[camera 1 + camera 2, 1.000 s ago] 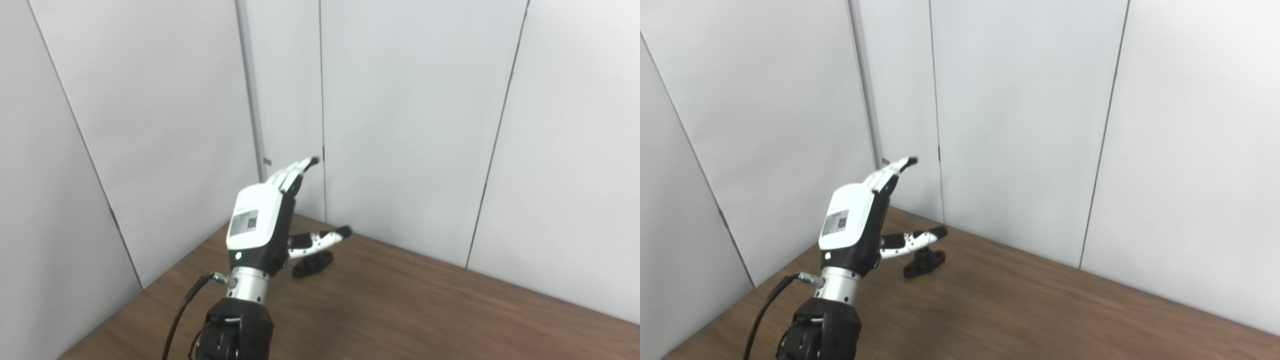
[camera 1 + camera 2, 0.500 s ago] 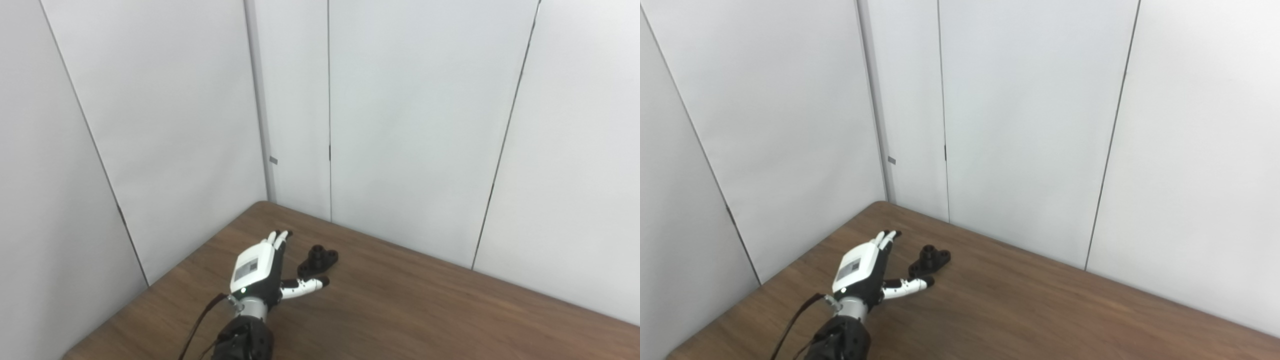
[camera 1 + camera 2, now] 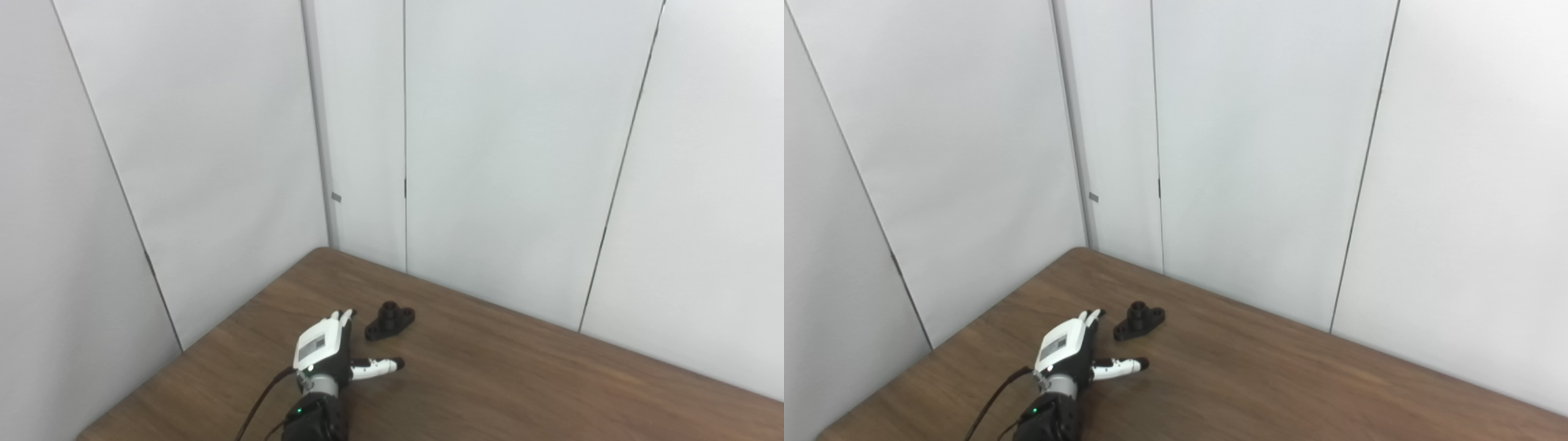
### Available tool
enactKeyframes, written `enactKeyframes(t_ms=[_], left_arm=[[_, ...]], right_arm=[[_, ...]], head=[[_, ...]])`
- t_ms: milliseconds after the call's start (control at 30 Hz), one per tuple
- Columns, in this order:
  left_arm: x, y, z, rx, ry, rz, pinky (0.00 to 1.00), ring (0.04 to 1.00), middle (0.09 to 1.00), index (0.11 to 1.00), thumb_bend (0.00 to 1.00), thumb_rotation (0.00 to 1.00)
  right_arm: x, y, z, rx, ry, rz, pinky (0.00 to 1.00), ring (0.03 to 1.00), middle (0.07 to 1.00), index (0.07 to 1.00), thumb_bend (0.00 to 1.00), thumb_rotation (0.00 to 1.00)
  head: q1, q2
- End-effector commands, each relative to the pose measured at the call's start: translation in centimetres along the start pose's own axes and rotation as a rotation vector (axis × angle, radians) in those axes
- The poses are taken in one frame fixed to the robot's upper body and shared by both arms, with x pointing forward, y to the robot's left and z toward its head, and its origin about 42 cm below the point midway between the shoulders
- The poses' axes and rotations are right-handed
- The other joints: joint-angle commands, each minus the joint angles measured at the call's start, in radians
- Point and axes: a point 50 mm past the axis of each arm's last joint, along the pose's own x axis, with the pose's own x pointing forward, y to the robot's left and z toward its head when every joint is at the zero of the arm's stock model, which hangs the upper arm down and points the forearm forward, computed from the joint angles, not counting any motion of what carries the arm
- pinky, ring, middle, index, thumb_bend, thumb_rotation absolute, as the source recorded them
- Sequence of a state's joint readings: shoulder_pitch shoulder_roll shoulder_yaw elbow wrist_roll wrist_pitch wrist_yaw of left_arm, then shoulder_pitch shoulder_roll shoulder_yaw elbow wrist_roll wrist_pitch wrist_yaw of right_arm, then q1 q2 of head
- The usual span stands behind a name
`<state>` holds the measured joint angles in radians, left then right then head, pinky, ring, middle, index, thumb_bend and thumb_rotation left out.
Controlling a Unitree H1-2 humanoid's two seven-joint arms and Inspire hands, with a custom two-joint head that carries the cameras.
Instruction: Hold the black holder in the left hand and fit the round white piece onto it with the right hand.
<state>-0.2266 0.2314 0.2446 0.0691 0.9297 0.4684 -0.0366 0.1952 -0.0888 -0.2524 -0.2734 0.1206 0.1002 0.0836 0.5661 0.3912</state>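
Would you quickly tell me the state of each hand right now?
Left hand: open, holding nothing, just short of the black holder.
Right hand: not in view.

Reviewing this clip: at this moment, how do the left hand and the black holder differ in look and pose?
Colour: the left hand is white-backed with dark underside; the black holder is black all over. Pose: the hand hangs low over the table with fingers spread and thumb out to the side, holding nothing; the holder lies flat on the wood. Size: the hand looks larger than the holder. Both sit near the table's far left corner, close together but apart.
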Motion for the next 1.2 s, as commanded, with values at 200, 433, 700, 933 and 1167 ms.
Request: enactKeyframes(t_ms=[200,433,700,933,1167], left_arm=[[2.0,0.7,2.1,-0.001,-0.029,0.08,1.0,1.0,1.0,0.946,0.94,0.51],[3.1,0.5,2.2,-0.068,-0.041,0.097,1.0,1.0,1.0,0.92,0.9,0.43],[4.5,-0.2,2.1,-0.107,-0.049,0.107,1.0,0.977,0.987,0.89,0.88,0.39],[5.2,-1.1,2.4,-0.134,-0.047,0.106,1.0,0.954,0.964,0.858,0.89,0.34],[5.4,-1.6,2.3,-0.149,-0.051,0.104,1.0,0.951,0.956,0.843,0.91,0.32]], right_arm=[[-2.8,-1.5,-0.8,-0.006,0.059,-0.028,0.86,0.965,1.0,0.995,0.3,0.0],[-3.3,-1.8,-1.0,-0.043,0.043,-0.029,0.8,0.922,0.989,0.962,0.31,0.0],[-4.0,-2.2,-1.1,-0.039,0.042,-0.027,0.8,0.922,0.987,0.956,0.32,0.0],[-4.8,-1.8,-0.3,-0.047,0.047,-0.032,0.81,0.932,0.982,0.964,0.3,0.0],[-5.4,-2.0,-0.2,-0.062,0.038,-0.028,0.79,0.928,0.976,0.961,0.3,0.0]], head=[[-0.015,0.006],[-0.032,0.013],[-0.042,0.024],[-0.055,0.032],[-0.064,0.041]])
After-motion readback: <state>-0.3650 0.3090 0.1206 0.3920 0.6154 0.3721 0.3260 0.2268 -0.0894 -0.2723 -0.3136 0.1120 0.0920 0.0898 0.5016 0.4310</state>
